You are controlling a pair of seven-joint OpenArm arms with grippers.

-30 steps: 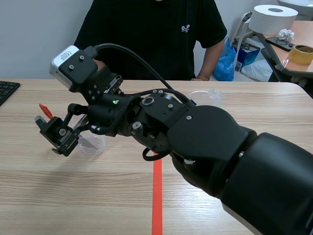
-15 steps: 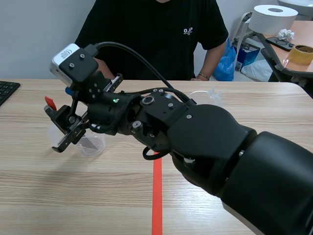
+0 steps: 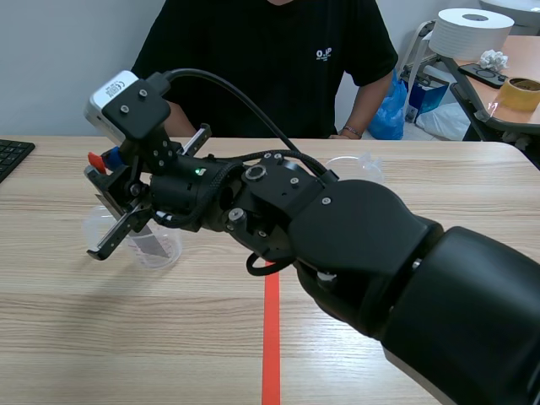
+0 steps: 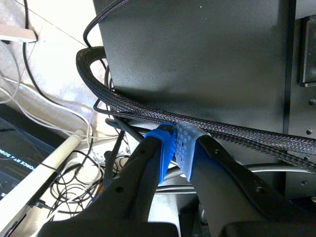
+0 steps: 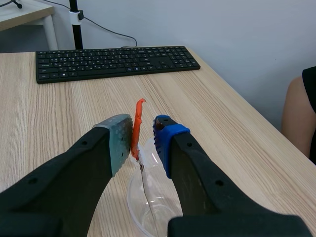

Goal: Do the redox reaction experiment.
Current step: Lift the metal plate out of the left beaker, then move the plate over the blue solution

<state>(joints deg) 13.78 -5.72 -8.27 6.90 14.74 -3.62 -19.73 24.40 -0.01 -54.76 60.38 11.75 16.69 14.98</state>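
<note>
My right gripper (image 5: 143,143) closing on orange stick (image 5: 137,123). Over last second jaws narrowed from wide open; stick stands upright in clear cup (image 5: 148,210). Grasp nearly finished, stirring likely next. Left gripper (image 4: 176,148) closed, empty, beside cables (image 4: 148,111).

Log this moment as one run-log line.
right pincer: closing on orange-tipped tool, above clear cup | left pincer: shut, empty, by cables | person: seated opposite
</note>
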